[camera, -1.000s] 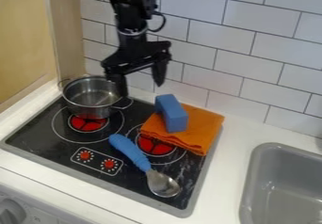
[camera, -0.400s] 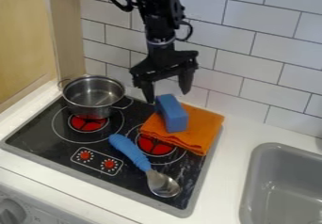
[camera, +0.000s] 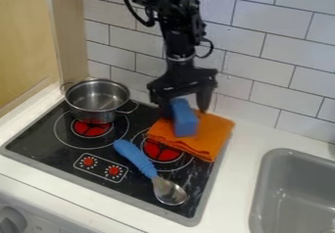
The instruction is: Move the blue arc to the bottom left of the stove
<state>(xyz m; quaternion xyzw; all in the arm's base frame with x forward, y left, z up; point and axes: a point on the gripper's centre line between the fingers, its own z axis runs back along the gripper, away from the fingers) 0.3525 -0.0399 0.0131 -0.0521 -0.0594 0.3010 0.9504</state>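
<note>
On orange cloth (camera: 210,144), blue arc (camera: 186,125) lengthwise back-to-front, spread pincer (camera: 183,112) at its rear end.

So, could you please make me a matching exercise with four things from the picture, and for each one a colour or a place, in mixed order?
Things:
1. pot
2. spoon
3. arc
4. cloth

Colours and places:
A. all blue, below the gripper
B. orange, folded
C. silver, at the back left of the stove in the camera view
D. blue handle, metal end near the stove's front edge

Right pairs: 1-C, 2-D, 3-A, 4-B
</note>
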